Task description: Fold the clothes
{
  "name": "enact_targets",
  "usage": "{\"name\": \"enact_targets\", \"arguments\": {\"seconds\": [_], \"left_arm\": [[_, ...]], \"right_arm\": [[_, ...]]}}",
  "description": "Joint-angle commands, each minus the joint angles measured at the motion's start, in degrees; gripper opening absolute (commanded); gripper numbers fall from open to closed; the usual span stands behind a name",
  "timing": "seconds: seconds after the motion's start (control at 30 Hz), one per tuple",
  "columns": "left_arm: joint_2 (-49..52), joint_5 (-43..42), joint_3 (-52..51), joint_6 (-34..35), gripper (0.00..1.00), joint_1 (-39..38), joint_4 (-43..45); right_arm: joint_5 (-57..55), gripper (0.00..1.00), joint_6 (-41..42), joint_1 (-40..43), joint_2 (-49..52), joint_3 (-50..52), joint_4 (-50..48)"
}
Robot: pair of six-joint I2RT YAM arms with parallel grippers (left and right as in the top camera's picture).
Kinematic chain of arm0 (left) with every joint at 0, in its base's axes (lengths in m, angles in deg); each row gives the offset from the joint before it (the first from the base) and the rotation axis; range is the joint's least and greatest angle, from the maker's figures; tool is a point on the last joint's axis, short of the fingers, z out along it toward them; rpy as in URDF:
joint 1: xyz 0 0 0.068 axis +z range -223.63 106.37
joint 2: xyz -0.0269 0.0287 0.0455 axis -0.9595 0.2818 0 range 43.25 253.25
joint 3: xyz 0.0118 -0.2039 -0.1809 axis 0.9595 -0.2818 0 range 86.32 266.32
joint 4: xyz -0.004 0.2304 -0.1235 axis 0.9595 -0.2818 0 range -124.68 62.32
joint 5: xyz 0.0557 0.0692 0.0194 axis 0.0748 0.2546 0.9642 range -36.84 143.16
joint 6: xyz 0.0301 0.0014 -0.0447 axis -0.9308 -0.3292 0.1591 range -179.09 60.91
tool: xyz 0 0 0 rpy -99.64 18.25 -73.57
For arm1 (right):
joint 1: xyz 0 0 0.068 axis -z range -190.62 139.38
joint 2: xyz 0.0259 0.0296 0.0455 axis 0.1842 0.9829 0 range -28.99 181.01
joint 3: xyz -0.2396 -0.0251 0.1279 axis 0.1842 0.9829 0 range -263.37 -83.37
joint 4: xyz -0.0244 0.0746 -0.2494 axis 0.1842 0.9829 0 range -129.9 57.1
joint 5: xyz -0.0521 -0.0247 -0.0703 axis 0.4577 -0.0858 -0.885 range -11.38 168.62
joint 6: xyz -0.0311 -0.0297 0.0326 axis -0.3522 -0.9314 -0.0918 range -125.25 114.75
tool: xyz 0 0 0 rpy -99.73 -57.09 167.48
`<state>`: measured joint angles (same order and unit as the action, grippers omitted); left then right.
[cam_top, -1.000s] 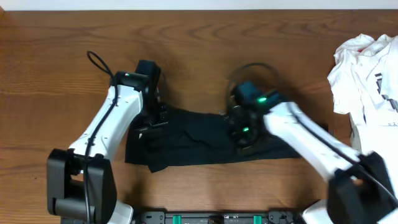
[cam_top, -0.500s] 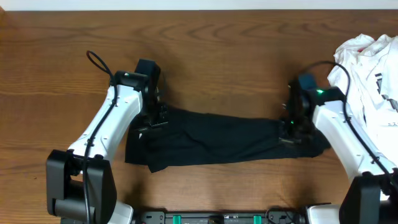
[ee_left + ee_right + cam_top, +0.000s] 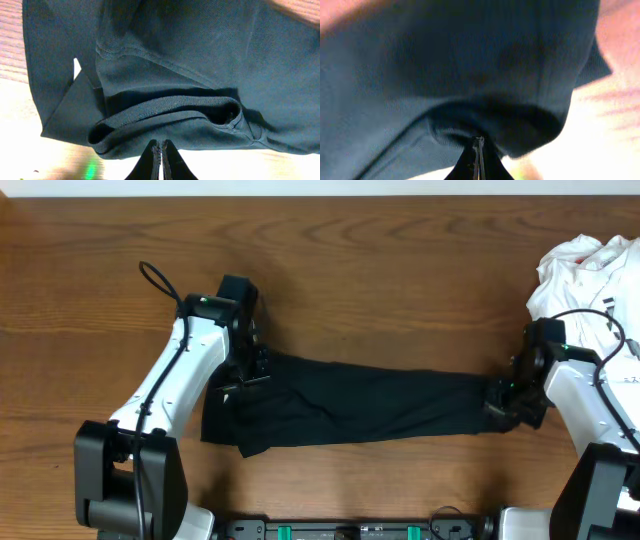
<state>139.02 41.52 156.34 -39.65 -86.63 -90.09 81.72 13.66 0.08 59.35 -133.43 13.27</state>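
Brown wooden worktop (image 3: 400, 270) carries a black garment (image 3: 370, 405), stretched out left to right along the near edge. The left tool (image 3: 243, 380) is shut above its left end, and the right tool (image 3: 503, 402) is shut over its right end, not gripping it. White clothes (image 3: 590, 290) lie heaped at the far right.

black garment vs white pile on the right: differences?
Colour: black garment plain dark; white clothes pile white with dark print. Pose: garment stretched long and flat; pile crumpled at the right edge of the table. State: left gripper and right gripper hover over the garment's ends, not holding it; nothing holds the pile. Both rest on the table.
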Motion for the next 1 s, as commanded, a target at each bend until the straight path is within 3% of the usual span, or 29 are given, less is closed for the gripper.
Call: {"name": "enact_targets", "arguments": {"seconds": [0.0, 0.4, 0.97], "left_arm": [[-0.94, 0.63, 1.03, -0.55, 0.06, -0.81, -0.13], [-0.94, 0.68, 0.85, -0.50, 0.06, -7.50, 0.48], [-0.66, 0.66, -2.16, 0.79, 0.07, -10.23, 8.76]], "right_arm": [[-1.90, 0.02, 0.13, 0.44, -0.57, 0.31, -1.22], [-4.83, 0.04, 0.00, 0.44, -0.57, 1.22, -3.10], [-1.95, 0.01, -4.24, 0.44, -0.72, 5.31, -6.93]]}}
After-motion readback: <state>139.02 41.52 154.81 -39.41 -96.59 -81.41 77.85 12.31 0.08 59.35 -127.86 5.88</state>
